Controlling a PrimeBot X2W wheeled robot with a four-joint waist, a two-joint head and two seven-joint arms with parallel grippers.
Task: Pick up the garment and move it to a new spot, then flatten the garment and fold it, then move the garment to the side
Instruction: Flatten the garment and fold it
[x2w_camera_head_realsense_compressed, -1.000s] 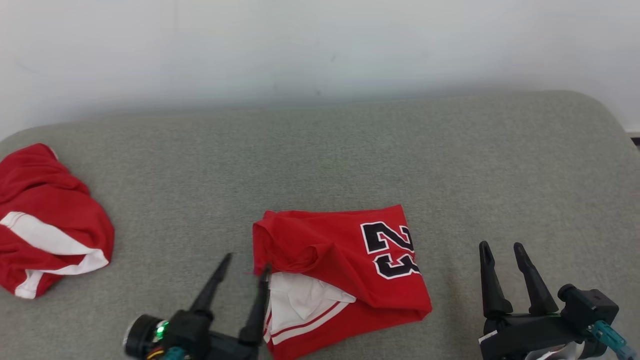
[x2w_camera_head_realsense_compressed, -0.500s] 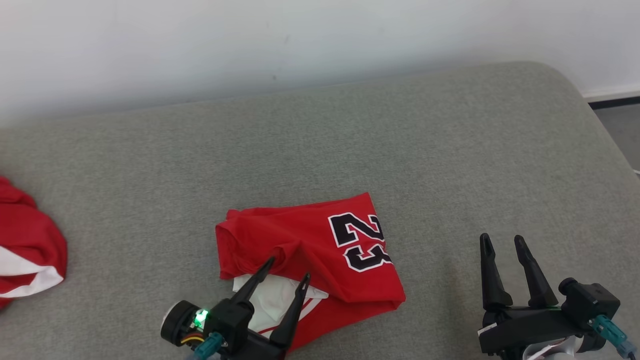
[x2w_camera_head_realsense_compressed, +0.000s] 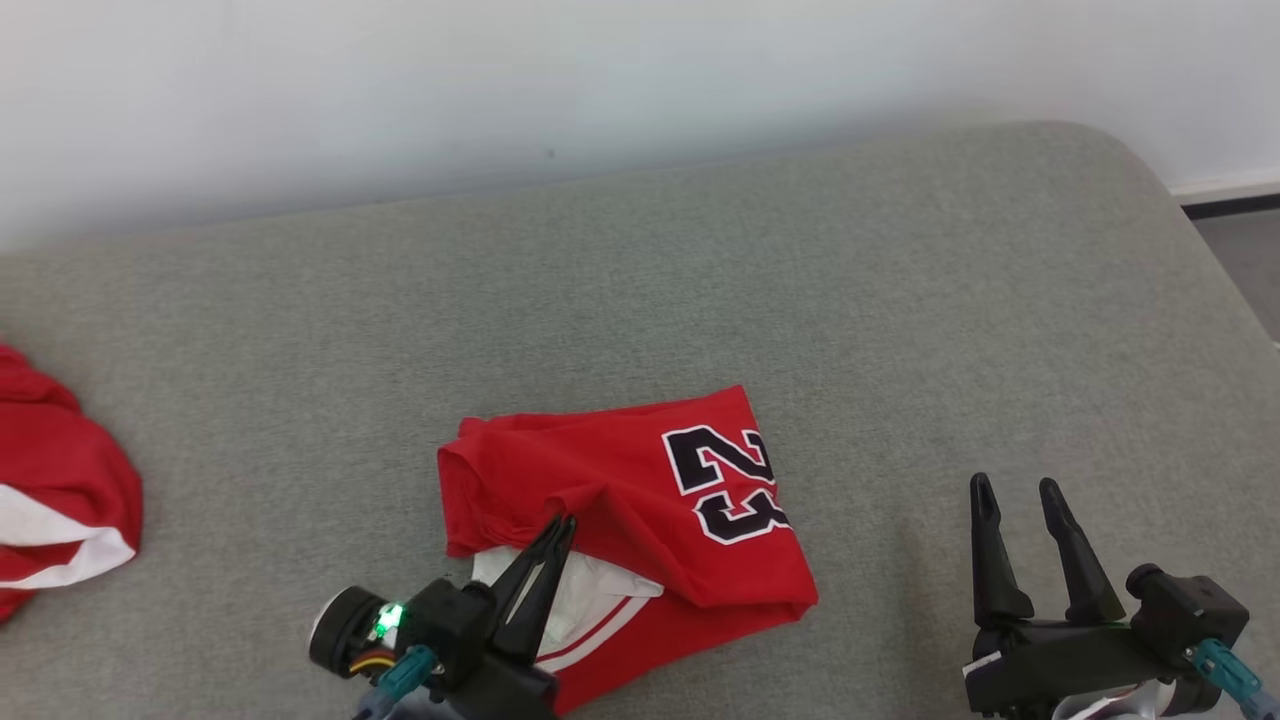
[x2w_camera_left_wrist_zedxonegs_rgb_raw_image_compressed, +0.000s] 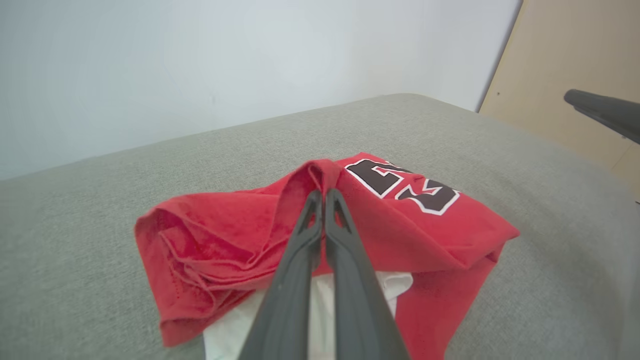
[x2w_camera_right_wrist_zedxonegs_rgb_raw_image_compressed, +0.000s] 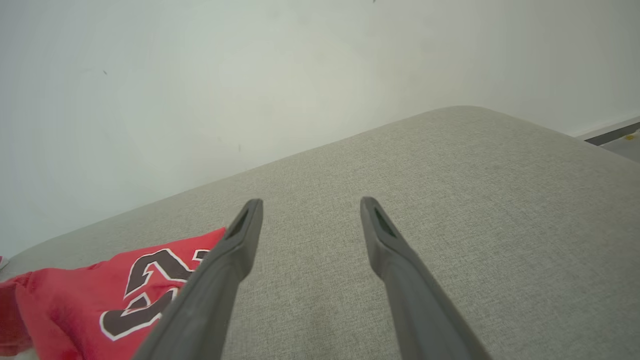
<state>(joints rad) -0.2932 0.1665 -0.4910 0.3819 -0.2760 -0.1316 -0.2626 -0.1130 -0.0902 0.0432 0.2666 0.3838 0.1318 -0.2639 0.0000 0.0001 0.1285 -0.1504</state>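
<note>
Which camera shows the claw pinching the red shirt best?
The left wrist view: the left claw is shut on a raised fold of the red shirt, right in the middle. The head view shows that pinch smaller, from above. The right wrist view catches the shirt's numbered end beside the open right claw.

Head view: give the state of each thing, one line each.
jersey: folded, but rumpled at its left part, with one ridge pinched up
left gripper: shut on the jersey's ridge
right gripper: open, empty
other garment: crumpled, untouched
</note>
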